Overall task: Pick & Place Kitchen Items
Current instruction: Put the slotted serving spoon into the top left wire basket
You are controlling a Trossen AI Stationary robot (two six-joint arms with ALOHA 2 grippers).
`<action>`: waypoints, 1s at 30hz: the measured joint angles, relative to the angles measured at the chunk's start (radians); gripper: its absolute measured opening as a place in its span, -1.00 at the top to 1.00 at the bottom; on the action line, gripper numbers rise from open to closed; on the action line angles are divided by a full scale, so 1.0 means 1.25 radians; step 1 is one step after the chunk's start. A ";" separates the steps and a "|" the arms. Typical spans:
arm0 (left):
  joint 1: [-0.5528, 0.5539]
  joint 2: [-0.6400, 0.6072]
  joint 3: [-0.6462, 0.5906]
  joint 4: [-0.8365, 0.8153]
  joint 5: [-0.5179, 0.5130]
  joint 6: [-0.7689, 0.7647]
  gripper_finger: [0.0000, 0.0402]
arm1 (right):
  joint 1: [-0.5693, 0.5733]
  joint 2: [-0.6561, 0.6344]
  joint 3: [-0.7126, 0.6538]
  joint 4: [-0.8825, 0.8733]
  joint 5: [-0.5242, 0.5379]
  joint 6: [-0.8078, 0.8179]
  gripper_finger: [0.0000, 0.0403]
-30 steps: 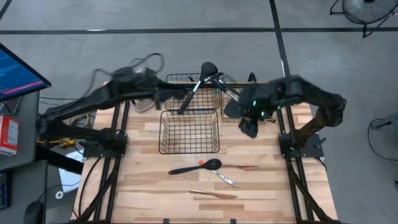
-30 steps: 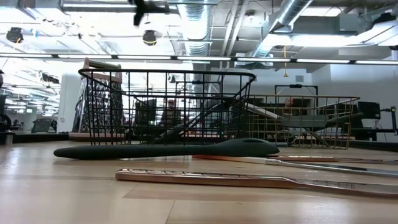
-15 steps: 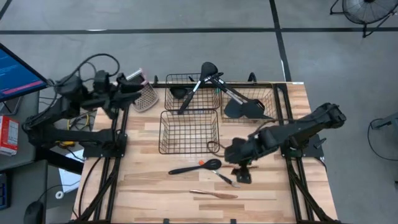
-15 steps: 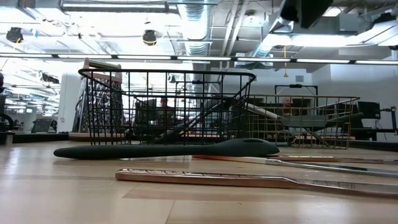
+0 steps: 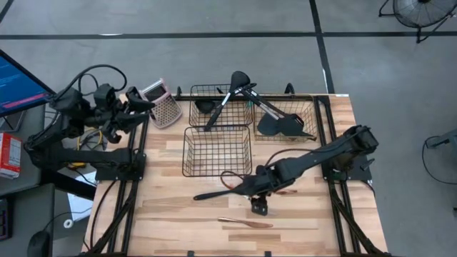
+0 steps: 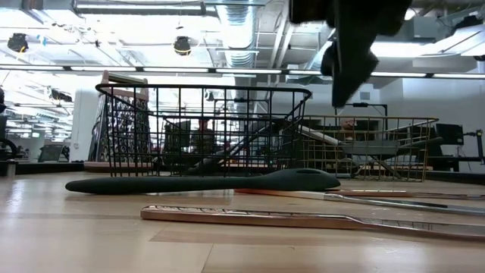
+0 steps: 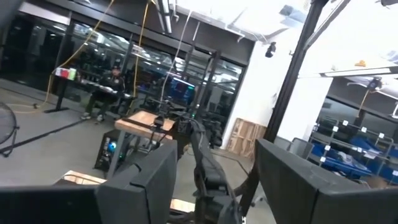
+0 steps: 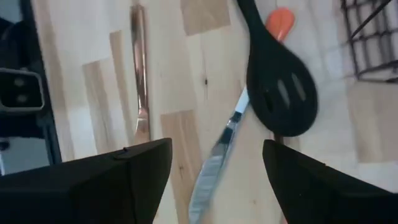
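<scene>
Black slotted spoon (image 8: 278, 87) lay beside a metal knife (image 8: 217, 155) under the open, empty right gripper (image 8: 208, 171); wire basket (image 5: 218, 151) nearby; left gripper (image 7: 211, 180) open, raised off the tabletop (image 5: 178, 221).

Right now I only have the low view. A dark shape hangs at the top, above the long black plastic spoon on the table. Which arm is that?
Observer: That is the right gripper, over the wooden table in front of the empty black wire basket.
Operator: Are its fingers apart?
Observer: Yes, open. The right wrist view shows the black slotted spoon and a thin silver metal piece on the table below, both untouched.
Operator: And the left arm?
Observer: The left gripper is off the table's left side, beside the pink-topped metal grater, open and empty.
</scene>
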 joint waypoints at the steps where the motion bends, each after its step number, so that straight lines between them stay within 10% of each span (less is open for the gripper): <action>1: 0.000 0.000 0.000 0.000 0.000 0.000 0.01 | -0.004 0.013 0.000 0.004 0.000 0.019 -0.25; 16: 0.001 0.000 0.000 -0.013 0.004 0.010 0.01 | -0.053 0.063 0.000 0.001 0.083 0.021 -0.70; 30: -0.082 0.141 -0.065 -0.418 -0.007 0.054 0.13 | -0.036 -0.186 0.086 -0.096 0.119 0.002 -0.57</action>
